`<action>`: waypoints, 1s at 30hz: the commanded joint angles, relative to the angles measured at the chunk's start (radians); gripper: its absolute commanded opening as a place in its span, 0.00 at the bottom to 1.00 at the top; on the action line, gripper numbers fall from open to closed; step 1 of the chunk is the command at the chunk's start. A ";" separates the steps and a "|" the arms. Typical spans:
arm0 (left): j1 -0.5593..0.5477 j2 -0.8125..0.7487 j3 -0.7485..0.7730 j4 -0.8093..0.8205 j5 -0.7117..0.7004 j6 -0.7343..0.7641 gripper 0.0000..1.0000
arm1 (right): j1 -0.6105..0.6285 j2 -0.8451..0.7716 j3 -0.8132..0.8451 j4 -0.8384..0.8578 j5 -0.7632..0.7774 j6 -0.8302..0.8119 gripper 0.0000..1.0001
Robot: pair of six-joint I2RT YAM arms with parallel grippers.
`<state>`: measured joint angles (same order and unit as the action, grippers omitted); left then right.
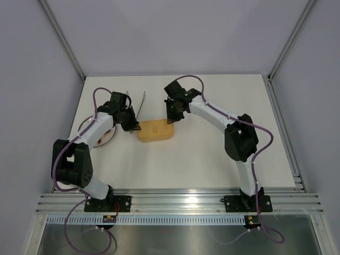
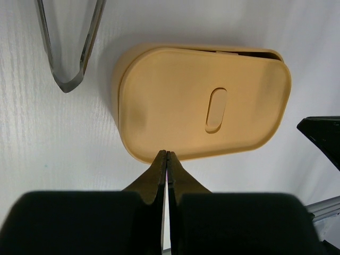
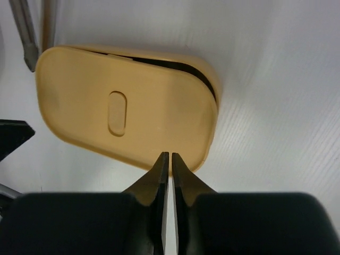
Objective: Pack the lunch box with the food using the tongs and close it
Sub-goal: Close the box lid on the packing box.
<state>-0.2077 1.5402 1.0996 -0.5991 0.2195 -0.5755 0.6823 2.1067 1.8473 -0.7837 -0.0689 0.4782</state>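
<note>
Bottom of the top view: both arm bases on the near rail, arms reaching up-frame over the white table (image 1: pixel 212 164). Mid-left, a white plate (image 1: pixel 83 126) is mostly hidden under the left arm. The lunch box (image 1: pixel 155 131) is in the centre of the frame, long side across. The lid (image 2: pixel 202 101) is on but not seated: the right wrist view shows a dark gap along its upper right edge, with tub rim showing past it. Left gripper (image 2: pixel 167 155) is fully closed and empty, tips at the lid's edge on the box's left end; can't tell if they touch. Right gripper (image 3: pixel 170 156) is closed to a hairline slit with nothing in it, tips at the lid's edge on the other end. Tongs (image 1: pixel 141 104) lie on the table just up-frame and left of the box, clear of both grippers, joined end pointing down-frame in the left wrist view
</note>
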 commanded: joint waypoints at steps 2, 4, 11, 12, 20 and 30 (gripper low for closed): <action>-0.007 0.011 0.034 0.021 -0.005 0.009 0.00 | 0.039 -0.019 0.047 -0.022 0.027 -0.021 0.10; -0.007 0.012 0.025 0.019 -0.005 0.011 0.00 | 0.046 -0.013 0.032 -0.011 0.024 -0.016 0.09; -0.016 0.015 -0.041 0.047 0.000 0.005 0.00 | 0.052 0.048 0.049 -0.023 0.064 -0.050 0.08; -0.016 0.018 -0.044 0.047 -0.003 0.005 0.00 | 0.053 0.074 0.062 -0.035 0.104 -0.065 0.08; -0.016 0.054 -0.043 0.051 -0.014 0.013 0.00 | 0.053 0.147 0.081 -0.042 0.136 -0.078 0.08; -0.016 0.067 -0.047 0.051 -0.012 0.023 0.00 | 0.053 0.092 0.056 -0.002 0.150 -0.079 0.07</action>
<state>-0.2214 1.5906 1.0573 -0.5655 0.2188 -0.5732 0.7322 2.2303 1.9049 -0.7933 0.0452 0.4183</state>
